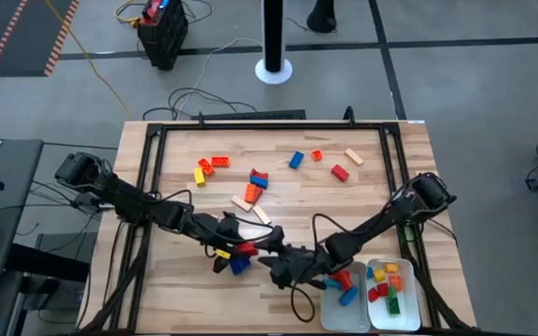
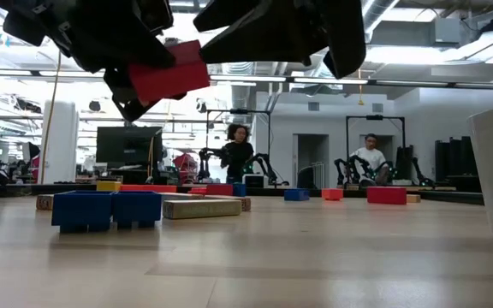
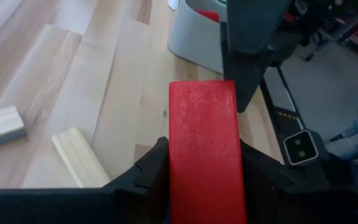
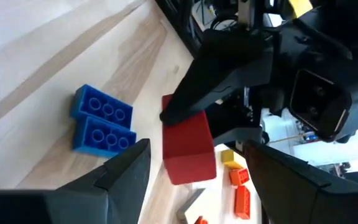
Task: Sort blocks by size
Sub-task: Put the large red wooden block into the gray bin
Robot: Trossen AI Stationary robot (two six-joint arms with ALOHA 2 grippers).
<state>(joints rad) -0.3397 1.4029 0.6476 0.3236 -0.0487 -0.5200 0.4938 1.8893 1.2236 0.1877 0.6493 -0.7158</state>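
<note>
Just left of the two white trays [image 1: 417, 308], at the near edge of the table [image 1: 278, 159], I have both arms meeting nose to nose. The left gripper [image 1: 250, 248] is clenched on a long red block [image 3: 204, 149], carried clear of the wood; the right gripper [image 4: 194, 168] faces it with fingers spread wide, holding nothing, the red block lying between them but untouched. I judge this a hand-over: next, the right fingers must close on the block's free end before the left lets go, then carry it to a tray. Misalignment could drop it.

Containers: the tray nearer the grippers holds a red and two blue blocks; the outer tray holds several short ones in orange, yellow, red and green.

Left of the trays, under the grippers, a pair of blue blocks [image 4: 103, 127] rests on the wood. Farther across the table from the trays, loose blocks [image 1: 255, 182] lie scattered, unsorted.
</note>
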